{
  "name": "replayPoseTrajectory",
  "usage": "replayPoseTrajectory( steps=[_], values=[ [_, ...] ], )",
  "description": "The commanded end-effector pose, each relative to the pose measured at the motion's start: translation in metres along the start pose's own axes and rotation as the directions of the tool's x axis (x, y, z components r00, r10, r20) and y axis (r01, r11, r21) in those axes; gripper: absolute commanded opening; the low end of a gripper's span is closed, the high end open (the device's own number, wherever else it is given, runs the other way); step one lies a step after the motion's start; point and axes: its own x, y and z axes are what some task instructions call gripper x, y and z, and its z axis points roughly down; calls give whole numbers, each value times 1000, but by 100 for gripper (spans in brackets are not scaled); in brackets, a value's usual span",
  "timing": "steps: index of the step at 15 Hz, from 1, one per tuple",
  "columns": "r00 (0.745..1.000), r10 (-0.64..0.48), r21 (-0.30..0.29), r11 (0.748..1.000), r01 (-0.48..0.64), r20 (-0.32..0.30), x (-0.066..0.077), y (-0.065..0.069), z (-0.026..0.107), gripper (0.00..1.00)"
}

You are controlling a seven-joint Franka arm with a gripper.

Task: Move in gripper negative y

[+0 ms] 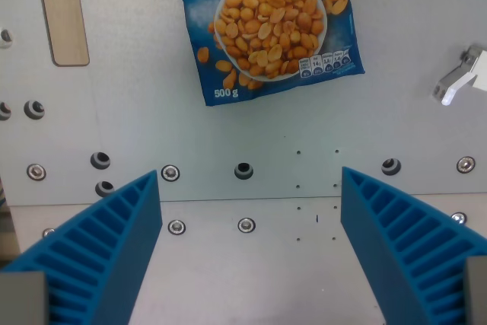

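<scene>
My gripper (pixel 249 195) is open and empty, its two blue ribbed fingers (pixel 106 253) spread wide at the bottom of the wrist view. It hangs above a grey metal plate (pixel 152 112) with screws and holes. A blue bag of salted peanuts (pixel 266 24) lies flat on the plate at the top centre, well beyond the fingertips and apart from them.
A light wooden strip (pixel 62 9) lies at the top left of the wrist view. A white and silver metal piece (pixel 460 78) sits at the right edge. A seam (pixel 243 201) between two plates runs across between the fingers.
</scene>
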Motion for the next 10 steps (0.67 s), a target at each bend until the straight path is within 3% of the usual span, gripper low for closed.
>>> replayPoseTrajectory(
  steps=[1,10],
  values=[
    [1000,1,0,1000,-1,-6,0,-5,-3,100],
    [1000,1,0,1000,-1,-6,0,-50,-3,100]
  ],
)
